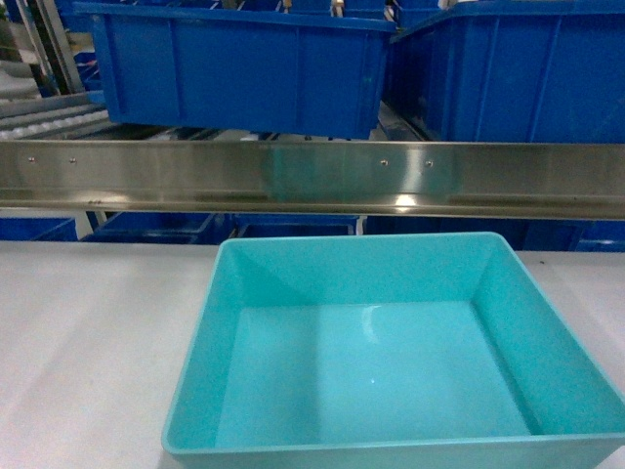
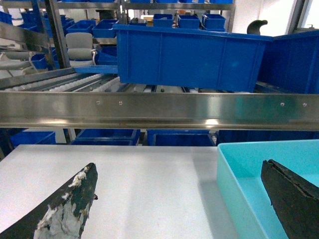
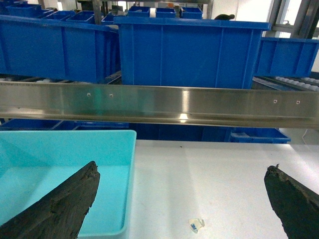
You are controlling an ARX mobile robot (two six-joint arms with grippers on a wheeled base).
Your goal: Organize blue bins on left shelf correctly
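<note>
Both grippers are out of the head view, which shows the turquoise bin [image 1: 391, 362] empty on the white tabletop [image 1: 88, 342] before the shelf rail [image 1: 312, 176]; the left gripper [image 2: 184, 199], spread wide, is held back from the bin, likely readying a grasp, and the right gripper [image 3: 184, 204] is held back from it, spread too.

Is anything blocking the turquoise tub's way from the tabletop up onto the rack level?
Yes. The steel front rail runs across right behind the turquoise tub, and dark blue bins already sit on the rollers behind it. The tub would likely need lifting over the rail.
</note>
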